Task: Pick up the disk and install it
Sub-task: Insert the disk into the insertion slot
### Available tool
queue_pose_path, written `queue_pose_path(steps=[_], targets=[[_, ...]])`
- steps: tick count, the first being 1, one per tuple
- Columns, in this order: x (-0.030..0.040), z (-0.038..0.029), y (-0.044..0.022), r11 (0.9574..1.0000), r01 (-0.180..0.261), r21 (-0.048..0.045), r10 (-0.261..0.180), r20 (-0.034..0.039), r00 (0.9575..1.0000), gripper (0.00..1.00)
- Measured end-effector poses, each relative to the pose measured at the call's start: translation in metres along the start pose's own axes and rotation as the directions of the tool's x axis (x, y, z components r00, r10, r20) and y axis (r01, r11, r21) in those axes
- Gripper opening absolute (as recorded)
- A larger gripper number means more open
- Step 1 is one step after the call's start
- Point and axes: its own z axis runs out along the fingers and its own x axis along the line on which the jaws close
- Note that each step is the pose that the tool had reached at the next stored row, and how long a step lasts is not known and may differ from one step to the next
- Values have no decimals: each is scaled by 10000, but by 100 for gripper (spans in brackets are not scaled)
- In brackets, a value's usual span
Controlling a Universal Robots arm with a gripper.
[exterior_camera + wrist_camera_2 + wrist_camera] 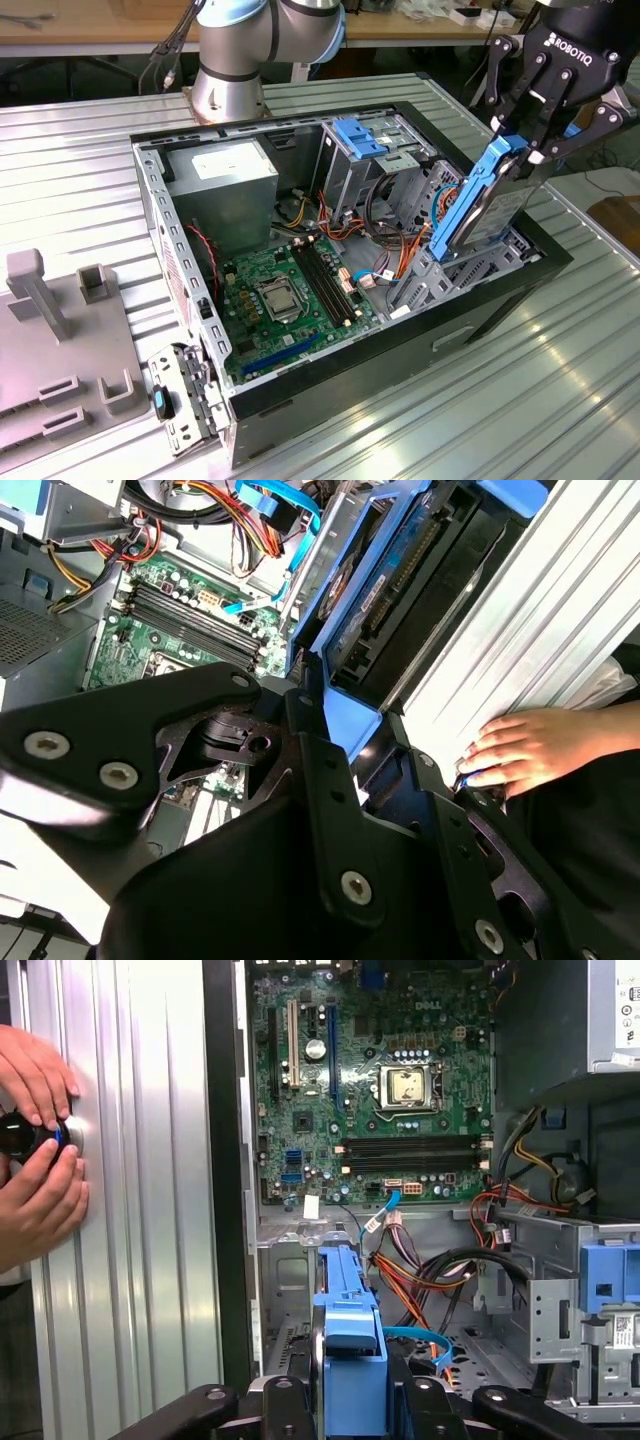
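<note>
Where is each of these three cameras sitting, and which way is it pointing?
Exterior view: off the arm, looking down on the open computer case; shows the arm's base and the gripper holding the disk over the case.
First wrist view: on the arm, looking past the gripper's links into the case at the motherboard; a person's hands are at the table.
Second wrist view: on the arm, from another side, looking over the gripper's links at the same board.
Shared: both wrist views show disk, motherboard and a person's hand.
</note>
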Motion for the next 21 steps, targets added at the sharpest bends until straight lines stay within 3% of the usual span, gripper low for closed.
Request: queue_pose_path(steps=[21], targets=[[-2, 44, 3, 9999, 142, 5, -142, 8, 9999, 37]])
